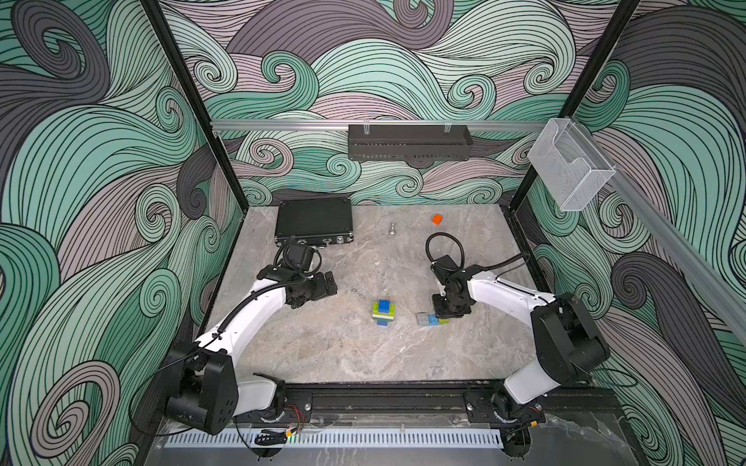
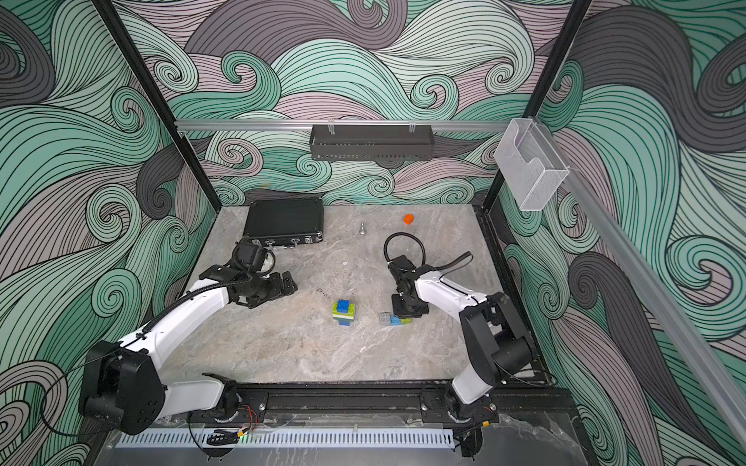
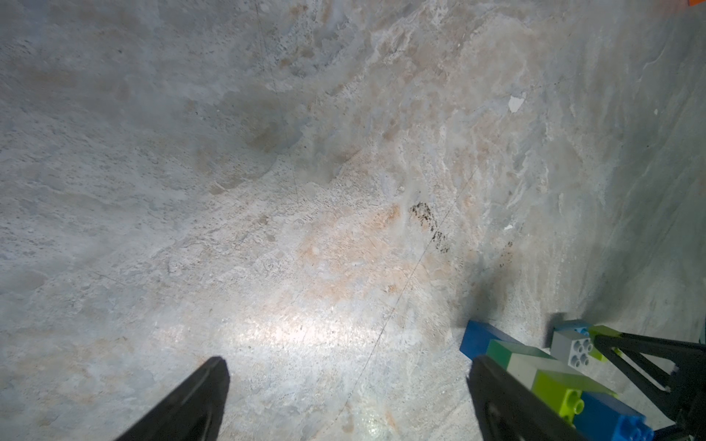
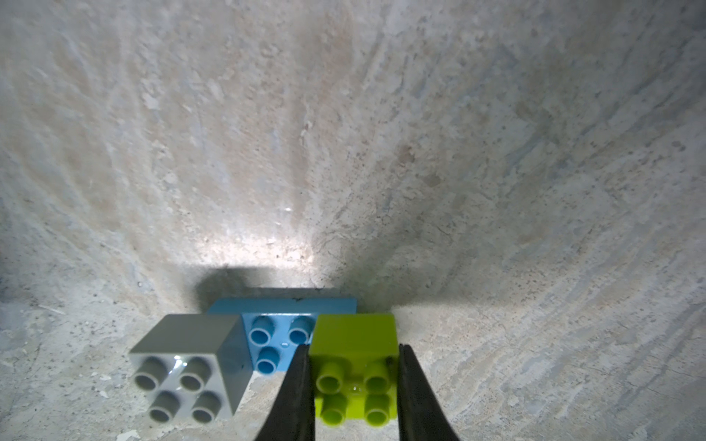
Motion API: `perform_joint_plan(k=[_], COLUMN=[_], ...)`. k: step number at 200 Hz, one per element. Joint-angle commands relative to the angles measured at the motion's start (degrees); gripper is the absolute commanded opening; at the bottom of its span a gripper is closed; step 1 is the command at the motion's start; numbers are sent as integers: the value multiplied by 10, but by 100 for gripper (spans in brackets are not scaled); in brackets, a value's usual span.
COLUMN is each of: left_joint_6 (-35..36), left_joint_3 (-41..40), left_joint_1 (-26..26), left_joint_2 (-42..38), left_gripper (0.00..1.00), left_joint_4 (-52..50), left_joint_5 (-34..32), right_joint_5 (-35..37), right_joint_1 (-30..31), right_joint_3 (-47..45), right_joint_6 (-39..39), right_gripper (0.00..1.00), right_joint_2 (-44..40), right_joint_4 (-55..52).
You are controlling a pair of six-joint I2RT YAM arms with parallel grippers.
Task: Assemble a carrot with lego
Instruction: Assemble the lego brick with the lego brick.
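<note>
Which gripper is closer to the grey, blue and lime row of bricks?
Right. The right gripper grips the lime brick at one end of the row; the left gripper hangs open, apart, beyond the brick stack.

Teal-grey swirl-patterned walls [image 1: 403, 60]; grey marbled tabletop [image 1: 323, 355]; black shelf [image 1: 409, 143] on back rail [image 1: 282, 126].

The left arm [image 1: 250, 310] reaches from the near left toward the middle, the left gripper [image 3: 344, 362] aimed rightward with jaws spread wide. The right arm [image 1: 504, 294] bends in from the near right; the right gripper [image 4: 351, 345] points down, jaws seemingly clamped on a lime brick [image 4: 355, 332].
</note>
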Motion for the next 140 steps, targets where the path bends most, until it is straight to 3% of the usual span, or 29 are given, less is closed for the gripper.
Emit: perform_joint_plan(k=[1, 20, 66, 117, 140], left_joint_6=[4, 5, 3, 5, 4], left_joint_3=[10, 10, 9, 8, 7], left_joint_1=[5, 5, 5, 6, 5], left_joint_2=[-9, -8, -11, -15, -17], left_gripper=[99, 99, 99, 99, 99], left_joint_4=[-3, -4, -5, -6, -6], left_joint_5=[-5, -3, -5, -7, -8], right_joint_5=[20, 20, -1, -27, -38], right_joint_1=[6, 6, 6, 3, -2], right_joint_3=[-39, -35, -11, 13, 15], right_joint_6=[15, 13, 22, 38, 48], right_gripper=[7, 7, 22, 47, 53], right_joint_2=[40, 42, 4, 8, -4], right_joint_4=[-18, -23, -47, -61, -67])
